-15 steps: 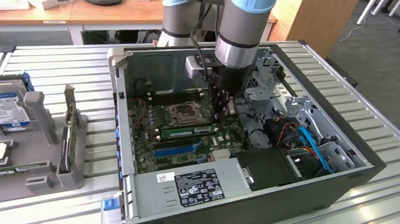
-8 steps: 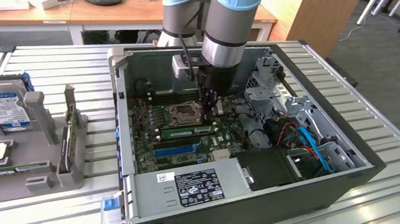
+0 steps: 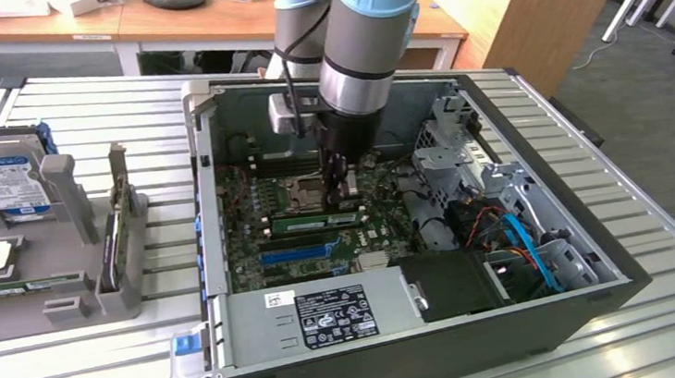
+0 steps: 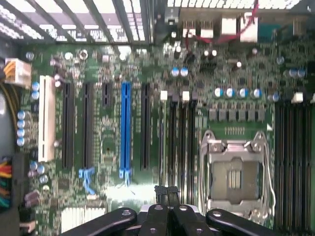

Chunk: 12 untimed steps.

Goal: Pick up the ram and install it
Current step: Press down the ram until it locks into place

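Gripper low over the memory slots, ram lying in the board

Gripper (image 3: 341,191) hangs inside the open computer case (image 3: 592,257), fingers closed together with nothing visible between them. Ram (image 3: 315,220), green with a pale label, lies across the motherboard (image 3: 319,256) just below the fingertips, seemingly in a slot. Risk: if one end sits high, a downward press could tilt the stick or strain the slot latches. Cannot tell whether the latches are engaged. In the wrist view the closed fingertips (image 4: 166,192) cover the black slots (image 4: 179,142) beneath them, beside the CPU socket (image 4: 235,174).
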Each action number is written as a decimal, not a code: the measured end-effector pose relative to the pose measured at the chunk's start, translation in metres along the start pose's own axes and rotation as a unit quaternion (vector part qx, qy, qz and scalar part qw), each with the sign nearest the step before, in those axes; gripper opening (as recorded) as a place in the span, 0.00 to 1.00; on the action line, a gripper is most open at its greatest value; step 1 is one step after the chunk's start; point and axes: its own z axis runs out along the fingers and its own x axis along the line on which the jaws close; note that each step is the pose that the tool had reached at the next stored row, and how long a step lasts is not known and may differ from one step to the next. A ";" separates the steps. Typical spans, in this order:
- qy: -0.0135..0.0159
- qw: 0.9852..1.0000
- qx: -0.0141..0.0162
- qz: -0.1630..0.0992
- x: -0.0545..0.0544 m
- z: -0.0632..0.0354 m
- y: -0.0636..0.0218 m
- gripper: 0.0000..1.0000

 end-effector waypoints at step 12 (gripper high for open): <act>0.000 1.000 0.000 0.000 -0.001 0.0007 0.0301 0.11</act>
